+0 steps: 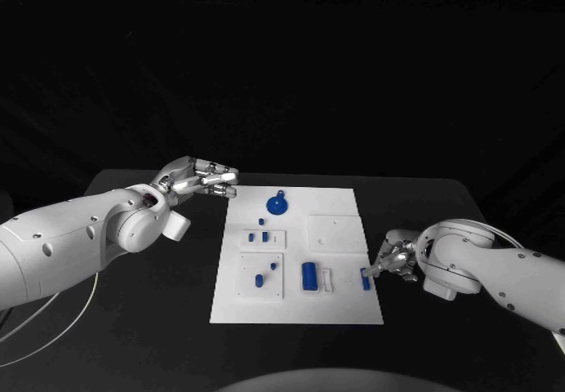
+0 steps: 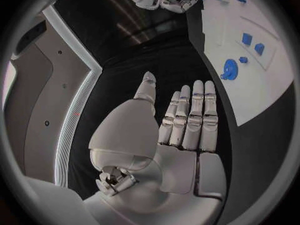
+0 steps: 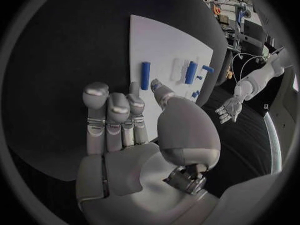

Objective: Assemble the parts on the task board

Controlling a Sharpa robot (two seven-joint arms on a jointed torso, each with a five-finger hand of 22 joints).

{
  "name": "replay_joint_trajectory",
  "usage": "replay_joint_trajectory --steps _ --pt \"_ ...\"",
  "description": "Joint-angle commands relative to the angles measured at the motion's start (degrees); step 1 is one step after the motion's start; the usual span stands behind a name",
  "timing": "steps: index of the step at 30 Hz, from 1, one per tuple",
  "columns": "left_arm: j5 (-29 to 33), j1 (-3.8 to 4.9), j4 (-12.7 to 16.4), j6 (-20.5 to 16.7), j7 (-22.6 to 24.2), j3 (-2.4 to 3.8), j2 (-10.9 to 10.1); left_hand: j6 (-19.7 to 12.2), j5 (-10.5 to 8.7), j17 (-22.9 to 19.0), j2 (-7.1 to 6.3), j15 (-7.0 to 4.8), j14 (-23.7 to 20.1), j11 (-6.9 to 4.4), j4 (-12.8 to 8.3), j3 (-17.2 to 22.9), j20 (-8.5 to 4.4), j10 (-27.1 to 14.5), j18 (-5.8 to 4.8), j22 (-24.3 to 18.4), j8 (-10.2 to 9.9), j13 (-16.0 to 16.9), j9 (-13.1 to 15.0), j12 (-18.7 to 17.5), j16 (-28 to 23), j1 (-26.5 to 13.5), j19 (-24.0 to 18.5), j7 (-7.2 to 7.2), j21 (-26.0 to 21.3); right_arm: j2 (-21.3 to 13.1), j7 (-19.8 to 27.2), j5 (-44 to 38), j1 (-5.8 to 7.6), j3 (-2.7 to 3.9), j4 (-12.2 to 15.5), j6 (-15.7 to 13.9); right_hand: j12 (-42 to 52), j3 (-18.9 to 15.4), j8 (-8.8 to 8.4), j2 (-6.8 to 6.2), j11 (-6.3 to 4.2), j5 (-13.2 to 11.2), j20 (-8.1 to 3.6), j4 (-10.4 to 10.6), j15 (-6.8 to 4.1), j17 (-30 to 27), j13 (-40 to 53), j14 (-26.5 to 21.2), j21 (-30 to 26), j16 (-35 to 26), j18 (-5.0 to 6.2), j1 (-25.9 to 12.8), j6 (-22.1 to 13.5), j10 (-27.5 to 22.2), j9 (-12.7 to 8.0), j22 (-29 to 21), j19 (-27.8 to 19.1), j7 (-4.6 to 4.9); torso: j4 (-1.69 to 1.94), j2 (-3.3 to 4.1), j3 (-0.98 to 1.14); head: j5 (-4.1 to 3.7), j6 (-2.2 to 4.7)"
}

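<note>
The white task board lies mid-table. On it are a round blue disc, several small blue pieces, a large blue cylinder and a short blue peg near its right edge. My right hand hovers at that edge with its fingers stretched toward the peg; contact cannot be told. In the right wrist view the peg lies just beyond the fingertips of the right hand, which holds nothing. My left hand is raised off the board's far left corner. Its fingers are straight and empty, and the disc is well ahead of them.
Raised white blocks on the board carry sockets, some with small blue pieces standing in them. The black table stretches to the left and right of the board. A white cable loops beside my left arm.
</note>
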Motion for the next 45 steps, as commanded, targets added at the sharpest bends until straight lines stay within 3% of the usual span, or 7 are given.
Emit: replay_joint_trajectory --steps 1,17,28,34,36,40,45 --pt "0.5 -0.02 0.1 0.3 0.8 0.01 0.1 0.3 0.01 0.0 0.09 0.26 -0.3 0.18 -0.2 0.0 0.17 -0.3 -0.21 0.0 0.2 0.1 0.0 -0.1 -0.1 0.4 0.3 0.10 0.1 0.5 -1.9 -3.0 -0.38 -0.03 0.2 0.4 -0.1 0.1 -0.26 -0.38 -0.18 -0.3 -0.25 0.5 -0.25 -0.1 0.0 0.1 -0.2 -0.3 -1.17 -0.2 -0.3 -0.3 0.1 0.9 3.1 0.06 0.00 0.03 0.07 0.12 -0.11" --pt "0.2 -0.02 0.0 1.9 -0.9 -0.26 0.2 0.1 -0.47 0.0 -0.28 0.59 -1.3 0.50 0.2 0.1 0.47 -1.3 0.09 0.0 0.2 0.1 0.0 -0.1 -0.1 0.1 0.2 0.23 0.0 2.6 -2.0 -7.1 -1.31 -1.30 -1.1 1.5 -0.2 1.6 -0.31 -0.42 -0.23 -0.6 -0.26 -0.6 -0.25 0.0 -0.1 0.1 -0.2 -0.2 -1.25 1.6 -0.5 -0.4 0.0 0.9 3.1 0.06 -0.07 -0.01 0.00 0.26 -0.63" --pt "-0.1 -0.02 0.1 3.7 -2.0 -0.41 0.0 0.1 -0.48 0.0 -0.24 0.63 -1.3 0.54 0.3 0.2 0.54 -1.4 0.13 0.0 0.2 0.1 0.0 -0.1 -0.1 0.1 0.1 0.24 0.0 3.9 -2.1 -13.2 -1.51 -3.26 -2.3 0.3 0.0 4.3 -0.35 -0.39 0.09 -0.5 -0.08 -4.8 -0.07 0.4 0.1 0.1 -0.3 -0.3 -1.09 1.1 -1.6 -0.7 -3.3 1.2 3.1 0.66 -0.10 -0.02 0.04 0.49 -0.70" --pt "-0.2 -0.02 0.2 4.6 -2.2 -0.46 0.0 0.0 -0.51 0.0 -0.19 0.64 -1.4 0.58 0.4 0.2 0.56 -1.6 0.16 0.0 0.2 0.1 0.0 -0.1 -0.1 -0.1 0.1 0.26 0.0 4.7 -2.1 -14.8 -1.57 -4.14 -2.7 -0.7 0.3 7.7 -0.42 0.13 0.72 -0.4 0.22 -6.5 0.30 0.4 0.3 0.1 -0.1 -0.3 -0.86 1.3 -4.5 -0.8 -8.9 1.3 3.1 1.96 -0.06 -0.02 0.03 0.60 -0.80" --pt "-0.2 -0.02 0.2 4.8 -2.3 -0.47 -0.1 -0.1 -0.53 0.0 -0.13 0.63 -1.3 0.59 0.4 0.2 0.56 -1.6 0.17 0.0 0.2 0.1 0.0 -0.1 -0.1 -0.1 0.1 0.32 0.0 4.8 -2.1 -14.9 -1.57 -4.35 -2.7 -0.8 0.3 9.0 -0.37 0.21 1.05 2.0 0.49 -7.9 0.49 0.4 0.2 0.1 -0.2 -0.3 -0.59 0.9 -5.3 -0.9 -12.8 1.4 3.1 2.50 -0.05 0.00 0.01 0.65 -0.79" --pt "-0.2 -0.02 0.3 5.0 -2.4 -0.49 -0.1 -0.5 -0.53 0.0 -0.09 0.63 -1.3 0.60 0.5 0.2 0.56 -1.6 0.17 0.0 0.2 0.1 0.0 -0.1 -0.1 -0.1 0.1 0.38 0.0 4.8 -2.1 -14.2 -1.58 -4.58 -2.5 -1.5 0.3 13.2 -0.43 0.89 1.57 15.4 0.83 -12.4 0.87 0.3 0.1 0.0 -0.3 -0.5 -0.21 1.4 -8.6 -1.5 -20.7 1.5 3.0 4.16 -0.09 -0.03 -0.01 0.74 -0.83" --pt "-0.4 -0.02 0.3 5.3 -2.7 -0.51 -0.2 -1.0 -0.53 0.0 -0.09 0.64 -1.3 0.61 0.4 0.2 0.57 -1.6 0.18 0.0 0.1 0.1 0.0 -0.1 -0.1 0.0 0.1 0.42 0.0 4.6 -2.1 -10.9 -1.59 -4.67 -2.0 -3.2 0.5 22.4 -0.35 2.16 1.47 23.9 0.73 -17.4 0.73 0.4 0.2 -0.2 0.2 -0.4 0.07 -0.4 -7.3 -1.6 -24.6 2.2 3.0 4.44 -0.10 -0.04 0.03 0.88 -0.86"
